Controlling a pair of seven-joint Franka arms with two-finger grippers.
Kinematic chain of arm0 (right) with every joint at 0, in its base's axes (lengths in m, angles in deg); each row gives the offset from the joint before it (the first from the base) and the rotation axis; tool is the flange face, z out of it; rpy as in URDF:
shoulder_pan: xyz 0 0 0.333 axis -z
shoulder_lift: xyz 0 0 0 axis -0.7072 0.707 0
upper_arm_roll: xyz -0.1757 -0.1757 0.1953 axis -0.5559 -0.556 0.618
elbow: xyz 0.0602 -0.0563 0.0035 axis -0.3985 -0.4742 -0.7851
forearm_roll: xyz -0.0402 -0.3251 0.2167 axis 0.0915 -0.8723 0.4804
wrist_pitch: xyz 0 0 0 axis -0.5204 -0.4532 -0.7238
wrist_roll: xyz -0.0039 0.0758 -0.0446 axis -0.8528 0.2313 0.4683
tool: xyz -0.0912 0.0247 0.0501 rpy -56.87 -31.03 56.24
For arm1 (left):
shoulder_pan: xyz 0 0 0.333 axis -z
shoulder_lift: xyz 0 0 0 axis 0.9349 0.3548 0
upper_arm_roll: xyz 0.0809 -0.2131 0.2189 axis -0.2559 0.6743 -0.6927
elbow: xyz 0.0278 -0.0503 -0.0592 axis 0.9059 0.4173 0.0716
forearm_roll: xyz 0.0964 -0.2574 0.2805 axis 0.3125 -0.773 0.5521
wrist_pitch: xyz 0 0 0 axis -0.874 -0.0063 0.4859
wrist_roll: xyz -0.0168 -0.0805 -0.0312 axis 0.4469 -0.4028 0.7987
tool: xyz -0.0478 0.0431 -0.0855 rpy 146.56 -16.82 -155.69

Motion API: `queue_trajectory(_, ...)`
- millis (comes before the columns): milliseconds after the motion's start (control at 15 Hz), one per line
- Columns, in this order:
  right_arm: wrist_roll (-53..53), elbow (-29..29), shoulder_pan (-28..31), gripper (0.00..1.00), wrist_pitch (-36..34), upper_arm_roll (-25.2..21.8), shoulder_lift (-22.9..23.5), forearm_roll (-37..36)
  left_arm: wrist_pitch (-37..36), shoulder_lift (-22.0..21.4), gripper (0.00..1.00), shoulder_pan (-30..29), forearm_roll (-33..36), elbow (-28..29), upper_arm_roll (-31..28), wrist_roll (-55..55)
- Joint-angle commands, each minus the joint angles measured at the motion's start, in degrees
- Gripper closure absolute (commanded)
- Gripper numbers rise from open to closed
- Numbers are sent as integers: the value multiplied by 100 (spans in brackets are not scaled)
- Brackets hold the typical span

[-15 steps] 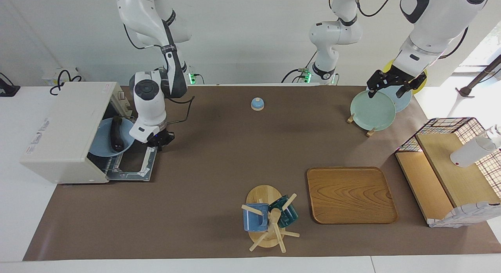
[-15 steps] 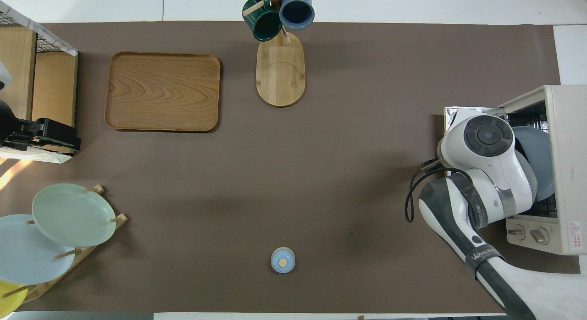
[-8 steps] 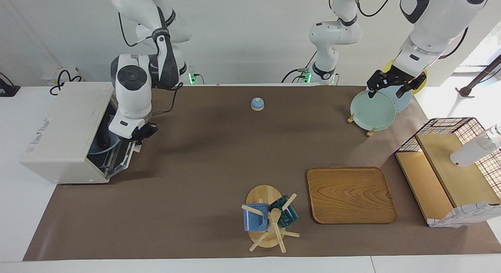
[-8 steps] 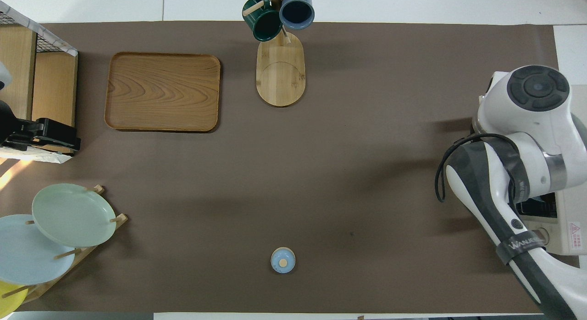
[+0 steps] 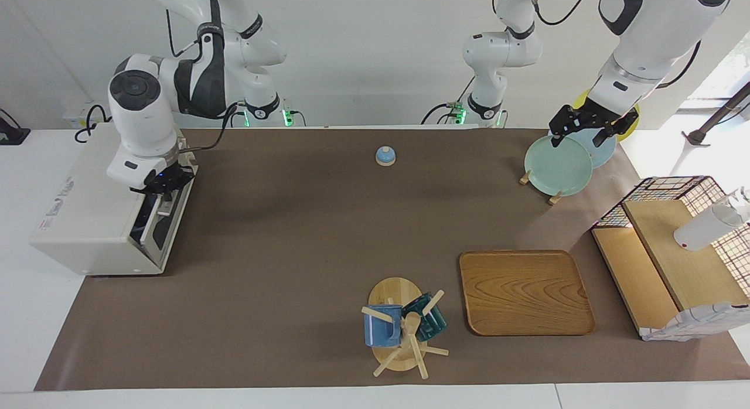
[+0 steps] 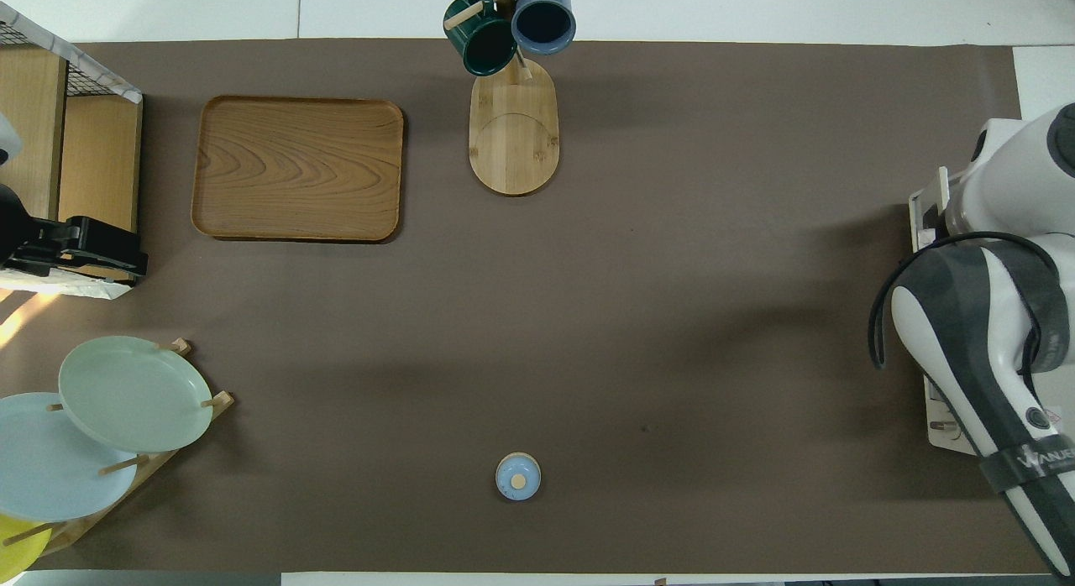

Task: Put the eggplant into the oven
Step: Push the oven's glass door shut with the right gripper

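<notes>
The off-white oven (image 5: 94,204) stands at the right arm's end of the table, and in the overhead view only its edge (image 6: 930,210) shows past the arm. Its glass door (image 5: 157,224) is up and almost closed. The eggplant is hidden inside the oven. My right gripper (image 5: 161,183) is shut and rests against the top edge of the door. My left gripper (image 5: 589,130) hangs open and holds nothing, waiting over the plates in the rack (image 5: 558,164).
A small blue bell (image 5: 385,156) sits mid-table near the robots. A mug tree (image 5: 401,327) with two mugs and a wooden tray (image 5: 524,292) lie farther out. A wire-and-wood shelf (image 5: 668,251) stands at the left arm's end.
The oven door swung up from lying flat open to almost closed, and my right gripper rose with it. The blue plate and eggplant inside went out of sight. The left arm stayed still.
</notes>
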Motion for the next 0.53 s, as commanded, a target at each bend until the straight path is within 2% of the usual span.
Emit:
queue_trajectory(0, -152, 97, 154, 90, -492, 30, -202, 662, -19, 6, 0, -53, 100, -11, 42, 37)
queue_trajectory(67, -90, 420, 145, 59, -834, 29, -220, 1092, -19, 6, 0, -53, 100, -11, 42, 37)
queue_trajectory(133, -11, 745, 136, 49, -1185, 38, -212, 1271, -19, 6, 0, -53, 100, -11, 42, 37)
queue_trajectory(267, 16, 976, 110, 0, -1408, 56, -238, 1343, -19, 6, 0, -53, 100, -11, 42, 37)
queue_trajectory(467, 539, 1012, 66, 0, -1312, 109, -229, 1859, -19, 6, 0, -53, 100, -11, 42, 37)
